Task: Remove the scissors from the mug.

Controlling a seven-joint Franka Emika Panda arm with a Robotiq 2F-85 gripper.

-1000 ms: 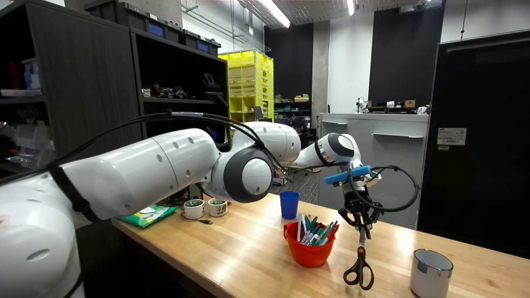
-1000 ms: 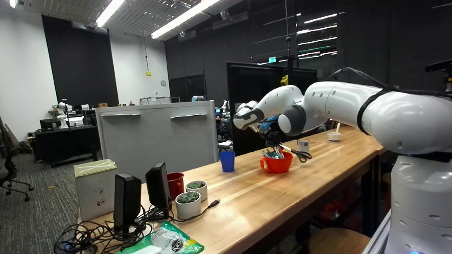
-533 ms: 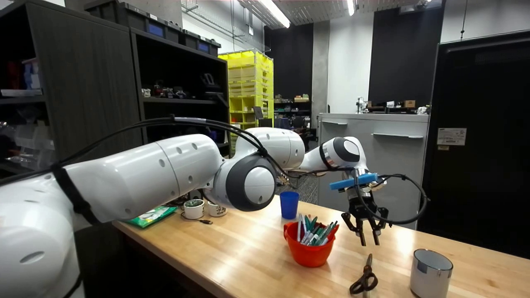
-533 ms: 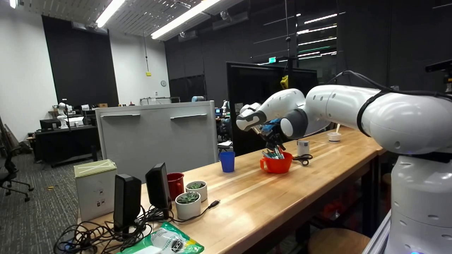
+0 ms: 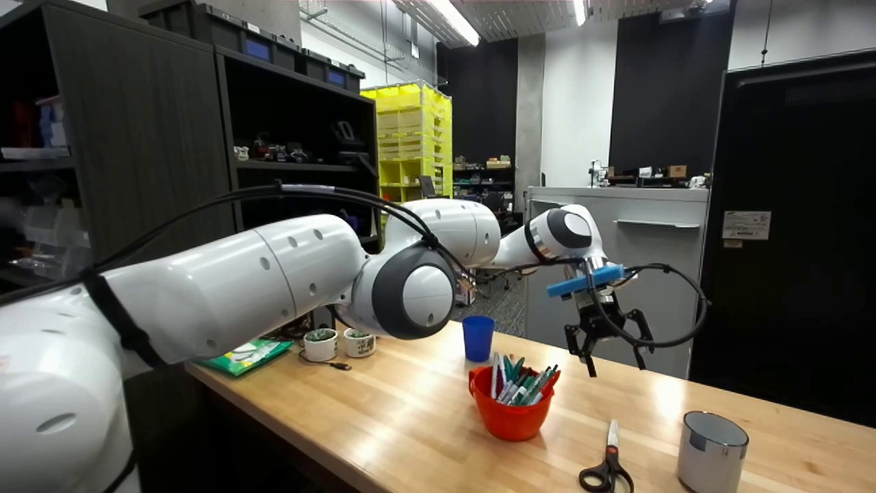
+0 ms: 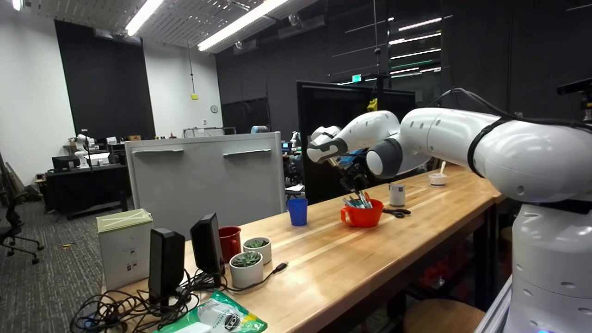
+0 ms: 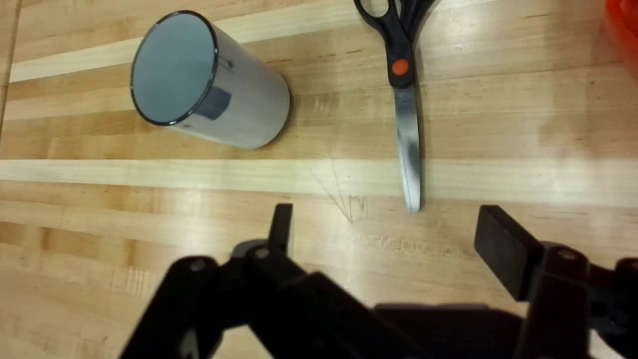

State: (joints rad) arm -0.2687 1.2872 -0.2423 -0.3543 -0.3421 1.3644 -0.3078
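The scissors (image 5: pixel 611 448) lie flat on the wooden table, between the mug (image 5: pixel 512 421) and a grey metal cup. In the wrist view the dark-handled scissors (image 7: pixel 407 129) point their blade tip toward the gap between my fingertips, with nothing touching them. Red-orange and full of several pens, the mug (image 6: pixel 363 217) stands upright; only its edge shows at the wrist view's top right corner. Above the table, past the blade end, my gripper (image 5: pixel 617 370) hangs wide open. Bare table shows between the fingers of the gripper (image 7: pixel 389 232) in the wrist view.
The grey metal cup (image 5: pixel 713 455) stands beside the scissors. A blue cup (image 5: pixel 478 339) is behind the mug. White plant pots (image 6: pixel 246 270), black speakers (image 6: pixel 208 245), cables and a green bag (image 6: pixel 219 314) occupy one table end. A large black screen (image 6: pixel 319 138) rises behind.
A second ago the gripper held the scissors by the blades. It has since opened, the scissors have dropped onto the table and settled flat, and the arm dipped, then rose.
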